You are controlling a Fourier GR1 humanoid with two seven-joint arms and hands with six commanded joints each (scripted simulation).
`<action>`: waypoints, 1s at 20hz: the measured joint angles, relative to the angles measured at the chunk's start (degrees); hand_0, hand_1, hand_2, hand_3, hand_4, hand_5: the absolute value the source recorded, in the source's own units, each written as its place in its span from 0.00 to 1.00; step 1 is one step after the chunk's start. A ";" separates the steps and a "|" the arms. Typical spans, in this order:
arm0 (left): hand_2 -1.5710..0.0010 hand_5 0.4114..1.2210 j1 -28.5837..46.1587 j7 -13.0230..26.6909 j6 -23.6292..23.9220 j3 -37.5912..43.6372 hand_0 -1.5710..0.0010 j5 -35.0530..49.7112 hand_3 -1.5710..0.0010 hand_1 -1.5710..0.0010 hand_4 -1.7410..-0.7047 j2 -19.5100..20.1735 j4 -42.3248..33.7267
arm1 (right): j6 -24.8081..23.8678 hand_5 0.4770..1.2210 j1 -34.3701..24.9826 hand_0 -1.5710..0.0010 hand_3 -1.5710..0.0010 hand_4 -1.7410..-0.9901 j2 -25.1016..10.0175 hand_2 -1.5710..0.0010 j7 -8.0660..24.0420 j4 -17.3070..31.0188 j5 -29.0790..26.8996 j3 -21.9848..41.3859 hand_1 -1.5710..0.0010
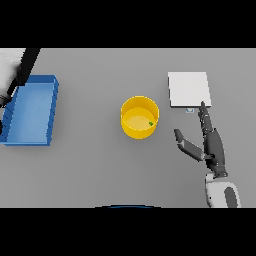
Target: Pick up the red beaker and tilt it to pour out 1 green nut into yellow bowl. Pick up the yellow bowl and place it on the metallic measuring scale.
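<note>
Right hand (pixel 212 145), fingers spread, beside yellow bowl (pixel 140 117) holding green nut (pixel 151 123); no writing readable.

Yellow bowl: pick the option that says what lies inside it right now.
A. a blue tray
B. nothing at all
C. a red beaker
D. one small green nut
D: a single green nut lies on the floor of the yellow bowl, toward its right wall; the blue tray sits apart at the table's left, and no red beaker shows.
</note>
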 measured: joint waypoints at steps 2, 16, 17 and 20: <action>0.00 1.00 4.09 -0.07 2.95 4.23 0.00 6.20 0.10 0.00 0.00 2.84 -0.24 | -0.05 0.15 0.11 1.00 1.00 0.69 -0.37 1.00 -1.03 0.73 0.47 0.01 1.00; 0.00 1.00 45.07 25.24 28.33 15.39 0.00 33.37 0.08 0.00 0.00 17.23 -37.09 | 0.65 0.25 0.30 1.00 1.00 0.71 -1.99 1.00 -0.44 0.67 3.36 1.79 1.00; 0.00 1.00 47.90 26.20 29.86 15.26 0.00 34.20 0.08 0.00 0.00 17.98 -40.09 | 0.86 0.25 0.94 1.00 1.00 0.70 -2.06 1.00 -1.01 0.13 3.16 1.85 1.00; 0.00 1.00 54.37 28.89 33.62 14.21 0.00 35.96 0.06 0.00 0.00 18.76 -45.38 | 0.82 0.25 -0.18 1.00 1.00 0.70 -2.18 1.00 -0.80 0.92 2.46 1.18 1.00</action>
